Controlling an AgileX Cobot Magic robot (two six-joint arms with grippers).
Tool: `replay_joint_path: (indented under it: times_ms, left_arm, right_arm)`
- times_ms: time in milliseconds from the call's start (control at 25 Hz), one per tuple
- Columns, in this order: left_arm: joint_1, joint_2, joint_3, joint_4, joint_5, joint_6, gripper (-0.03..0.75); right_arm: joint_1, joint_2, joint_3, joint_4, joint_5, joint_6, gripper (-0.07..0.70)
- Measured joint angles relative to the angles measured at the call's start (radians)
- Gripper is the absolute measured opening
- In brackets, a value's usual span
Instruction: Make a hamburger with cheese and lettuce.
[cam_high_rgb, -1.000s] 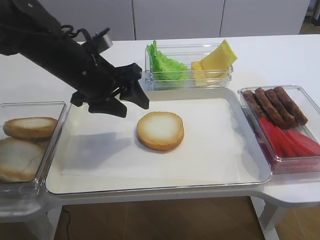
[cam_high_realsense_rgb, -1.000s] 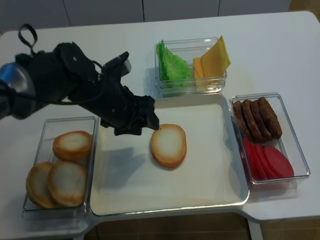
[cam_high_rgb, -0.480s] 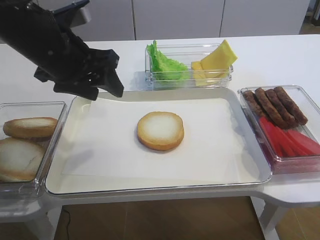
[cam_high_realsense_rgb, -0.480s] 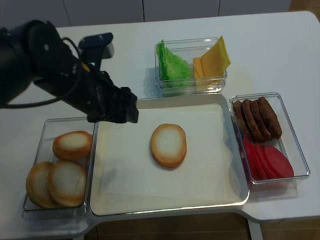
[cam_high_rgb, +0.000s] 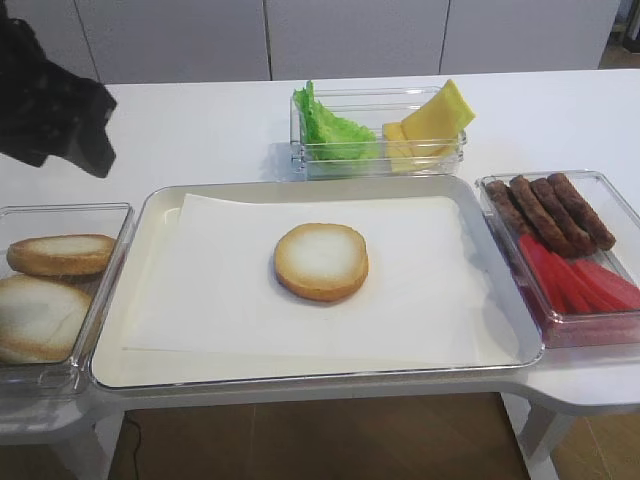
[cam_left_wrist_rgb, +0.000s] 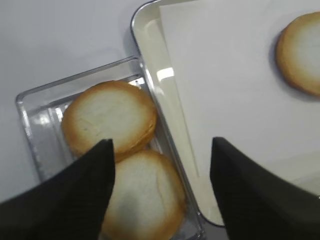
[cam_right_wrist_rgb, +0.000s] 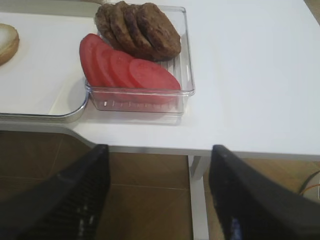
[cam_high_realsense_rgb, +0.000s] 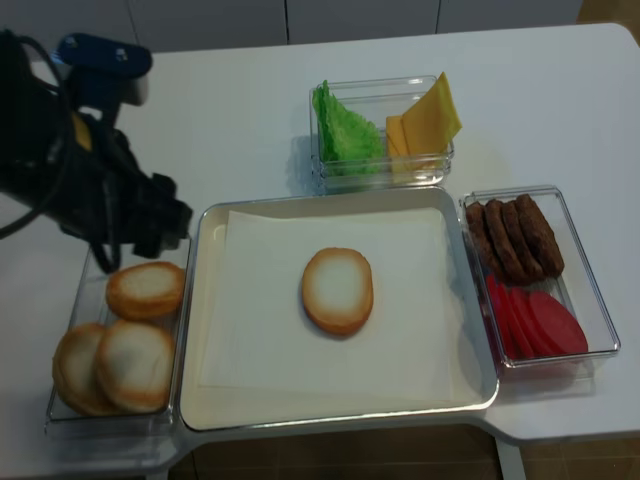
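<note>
The hamburger, a single bun half (cam_high_rgb: 321, 261) (cam_high_realsense_rgb: 337, 290) with its cut face up, lies alone on the paper in the middle of the tray (cam_high_rgb: 200, 300). Lettuce (cam_high_rgb: 328, 130) (cam_high_realsense_rgb: 343, 128) and cheese (cam_high_rgb: 432, 122) (cam_high_realsense_rgb: 425, 122) share a clear box behind the tray. My left gripper (cam_high_realsense_rgb: 160, 225) (cam_left_wrist_rgb: 162, 142) hangs open and empty over the left box of buns, well to the left of the hamburger (cam_left_wrist_rgb: 302, 55). My right gripper (cam_right_wrist_rgb: 157, 150) is open and empty, past the table's front right edge, over the floor.
A clear box (cam_high_rgb: 60, 212) at the left holds three spare bun halves (cam_high_realsense_rgb: 128, 362) (cam_left_wrist_rgb: 107, 117). A box at the right holds dark meat pieces (cam_high_rgb: 550, 210) (cam_right_wrist_rgb: 140, 27) and red slices (cam_high_rgb: 580, 280) (cam_right_wrist_rgb: 125, 65).
My left arm has drawn back from beside the bun half on the tray, going left and up to above the left box of buns. Its jaws stayed open.
</note>
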Motion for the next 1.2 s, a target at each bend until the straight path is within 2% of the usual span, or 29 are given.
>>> replay_joint_path:
  times_ms: [240, 360, 800, 1040, 1200]
  left_arm:
    - [0.007, -0.051, 0.000, 0.100, 0.105, -0.021, 0.447]
    - [0.053, -0.062, 0.000, 0.119, 0.128, -0.021, 0.447]
    - [0.260, -0.118, 0.000, 0.111, 0.139, 0.008, 0.447]
    - [0.280, -0.143, 0.010, 0.104, 0.140, 0.013, 0.447]
    - [0.280, -0.178, 0.080, 0.104, 0.140, 0.011, 0.447]
  right_arm:
    - [0.000, 0.000, 0.000, 0.000, 0.000, 0.000, 0.487]
    - [0.000, 0.000, 0.000, 0.000, 0.000, 0.000, 0.487]
    - [0.000, 0.000, 0.000, 0.000, 0.000, 0.000, 0.487]
    - [0.000, 0.000, 0.000, -0.001, 0.000, 0.000, 0.487]
    - [0.000, 0.000, 0.000, -0.001, 0.000, 0.000, 0.487]
